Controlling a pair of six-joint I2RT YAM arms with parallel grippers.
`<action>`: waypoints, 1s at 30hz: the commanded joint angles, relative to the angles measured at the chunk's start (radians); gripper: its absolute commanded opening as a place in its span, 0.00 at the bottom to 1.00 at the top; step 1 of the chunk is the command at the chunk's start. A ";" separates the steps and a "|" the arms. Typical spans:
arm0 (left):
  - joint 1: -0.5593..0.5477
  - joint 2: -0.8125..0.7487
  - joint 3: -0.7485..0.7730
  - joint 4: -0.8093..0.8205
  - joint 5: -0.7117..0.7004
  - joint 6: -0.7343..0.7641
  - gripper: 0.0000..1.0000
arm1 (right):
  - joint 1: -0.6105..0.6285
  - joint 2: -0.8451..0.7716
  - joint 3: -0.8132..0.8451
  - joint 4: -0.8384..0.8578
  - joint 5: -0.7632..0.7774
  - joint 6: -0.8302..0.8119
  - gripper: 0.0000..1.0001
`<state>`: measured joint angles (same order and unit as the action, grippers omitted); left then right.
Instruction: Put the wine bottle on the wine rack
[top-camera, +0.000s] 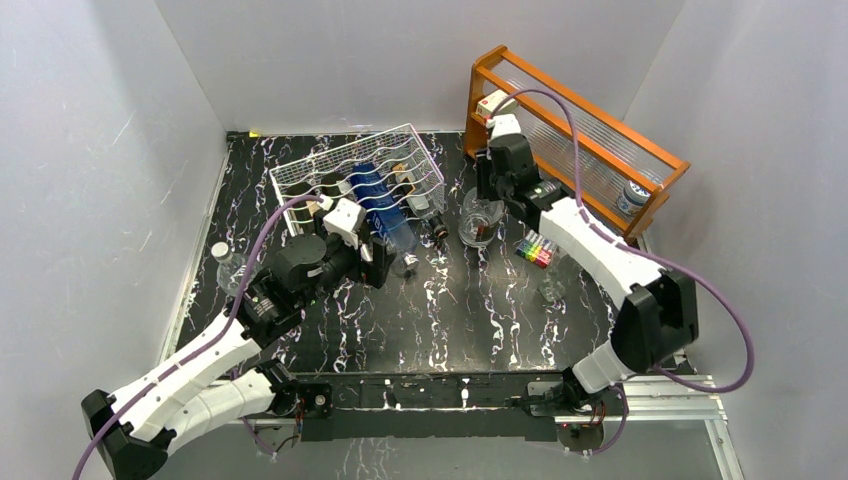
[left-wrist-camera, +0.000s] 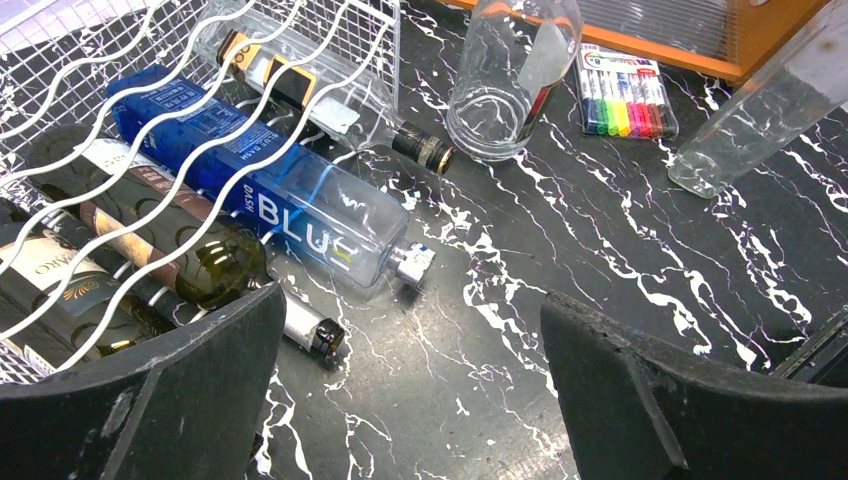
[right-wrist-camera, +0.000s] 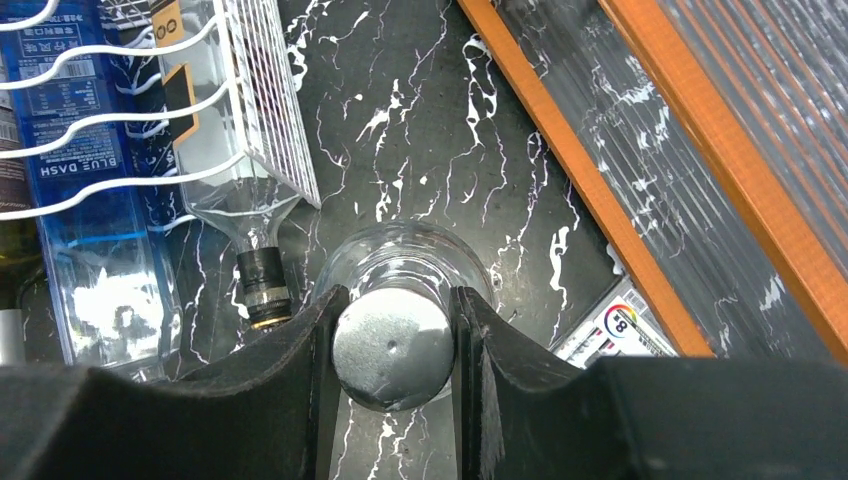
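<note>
A clear glass wine bottle (right-wrist-camera: 400, 262) with a silver cap (right-wrist-camera: 392, 345) stands upright on the black marble table, just right of the wine rack. My right gripper (right-wrist-camera: 395, 345) comes down from above, and its fingers press the cap from both sides. From the left wrist the same bottle (left-wrist-camera: 500, 90) shows at the top. The white wire wine rack (top-camera: 355, 170) lies at the back centre and holds several bottles, among them a blue one (left-wrist-camera: 290, 205). In front of the rack my left gripper (left-wrist-camera: 415, 400) hangs wide open over bare table, holding nothing.
An orange wooden shelf (top-camera: 580, 130) with clear panels stands at the back right, close behind the right arm. A pack of coloured markers (top-camera: 538, 248) lies in front of it. A small clear bottle (top-camera: 228, 265) stands by the left wall.
</note>
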<state>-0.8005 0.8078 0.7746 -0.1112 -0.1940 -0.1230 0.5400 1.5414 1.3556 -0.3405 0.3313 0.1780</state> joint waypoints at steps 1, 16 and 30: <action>0.000 -0.025 -0.005 0.021 0.001 0.005 0.98 | 0.001 -0.133 -0.153 0.178 -0.015 -0.017 0.03; 0.000 0.082 0.050 0.037 -0.004 0.018 0.98 | 0.225 -0.337 -0.376 -0.265 -0.017 0.212 0.00; 0.001 0.085 0.044 0.039 -0.013 0.025 0.98 | 0.244 -0.342 -0.408 -0.386 -0.145 0.339 0.00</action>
<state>-0.8005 0.8997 0.7807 -0.0898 -0.1989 -0.1059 0.7795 1.1908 0.9810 -0.7551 0.2577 0.4908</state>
